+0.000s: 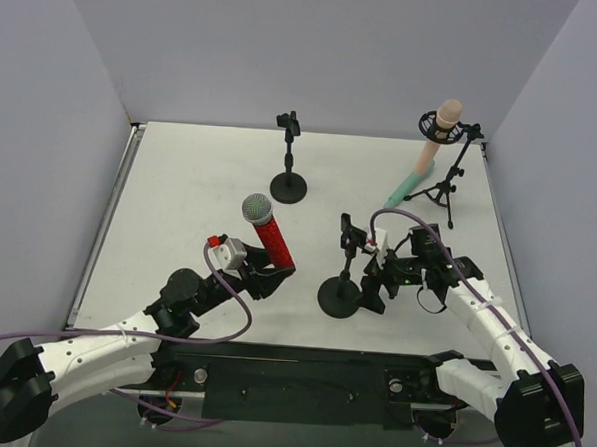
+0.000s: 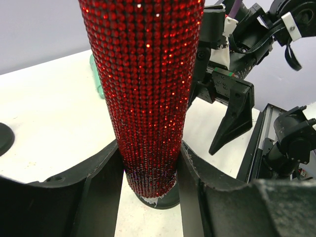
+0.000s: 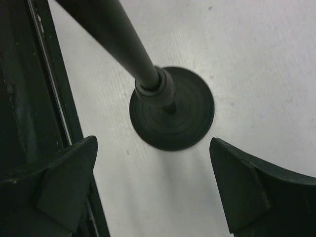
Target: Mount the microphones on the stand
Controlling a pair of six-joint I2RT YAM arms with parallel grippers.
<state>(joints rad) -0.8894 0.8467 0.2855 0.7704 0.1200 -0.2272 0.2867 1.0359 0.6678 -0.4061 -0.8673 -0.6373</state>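
Left gripper [image 2: 148, 173] half-closed on the handle of the red glitter microphone [image 1: 271, 237], head up, just left of the near round-base stand [image 1: 339, 291]. Right gripper [image 3: 153, 148] wide open and empty at that stand's base. Peach-pink microphone [image 1: 444, 121] sits in the tripod stand [image 1: 443, 186], far-right of it. Mint-green microphone [image 1: 411, 184] apparently leans there.
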